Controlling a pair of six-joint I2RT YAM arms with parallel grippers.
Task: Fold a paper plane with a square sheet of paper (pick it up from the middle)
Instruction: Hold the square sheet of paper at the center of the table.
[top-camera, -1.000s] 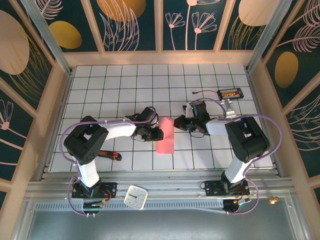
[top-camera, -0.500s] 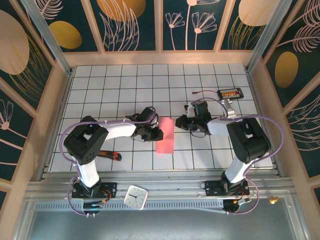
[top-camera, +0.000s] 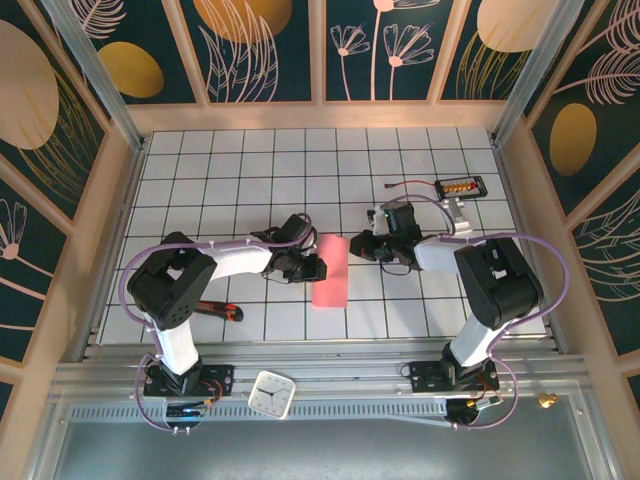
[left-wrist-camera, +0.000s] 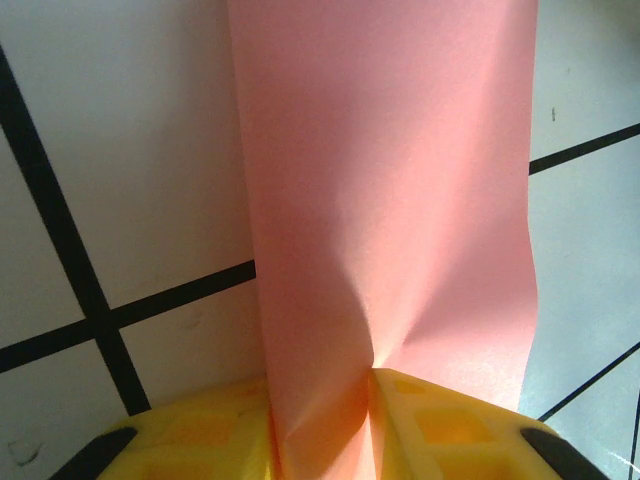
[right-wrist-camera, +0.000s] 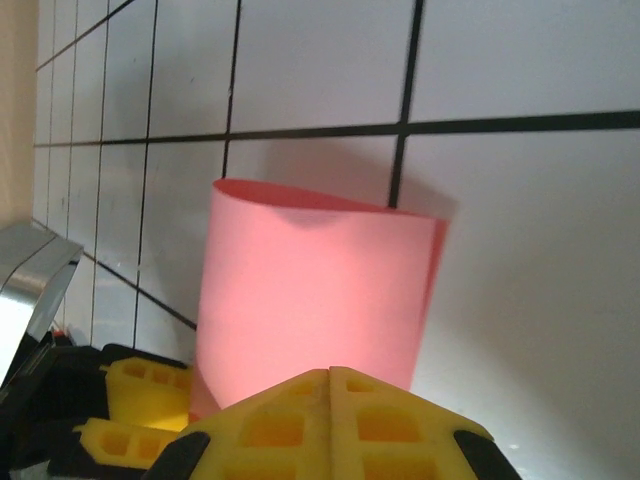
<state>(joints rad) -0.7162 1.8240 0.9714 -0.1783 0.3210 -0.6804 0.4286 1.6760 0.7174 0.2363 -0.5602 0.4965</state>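
Two things matter for creasing, I judge: the left gripper (left-wrist-camera: 368, 400), pinching the paper (left-wrist-camera: 380, 200) at its edge, should grip firmly, while the right gripper (right-wrist-camera: 330, 385), clenched on nothing with the paper just ahead, sweeps along the fold. Between both grippers, the paper is a doubled salmon-pink strip, puckered at the pinch, bulging.

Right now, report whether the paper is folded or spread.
Folded over loosely. From above, the paper is a narrow strip; the right wrist view shows its layers curving apart at one end.

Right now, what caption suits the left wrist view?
Yellow jaws pinch a folded pink paper sheet over the tiled table.
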